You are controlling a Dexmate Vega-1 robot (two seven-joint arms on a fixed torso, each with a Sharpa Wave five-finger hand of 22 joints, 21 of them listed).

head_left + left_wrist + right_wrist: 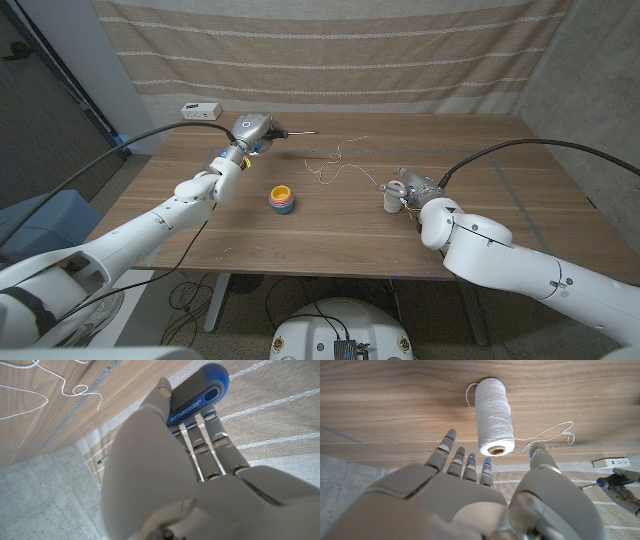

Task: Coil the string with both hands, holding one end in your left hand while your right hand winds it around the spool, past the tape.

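A spool of white string [494, 415] stands upright on the wooden table [480, 215], also seen as the spool [389, 199] right of centre. My right hand [408, 187] is beside it, fingers [465, 462] and thumb spread on either side of the spool, gripping nothing. Loose string [335, 165] lies in loops on the table between the hands, and the same string [55, 385] shows in the left wrist view. My left hand [248, 131] is raised at the back left and grips a screwdriver with a blue and grey handle [199, 391], its shaft [297, 132] pointing right.
A small stack of coloured cups [282, 199] sits at the table's middle. A white power strip [200, 109] lies at the far left edge. A striped curtain [330, 50] hangs behind the table.
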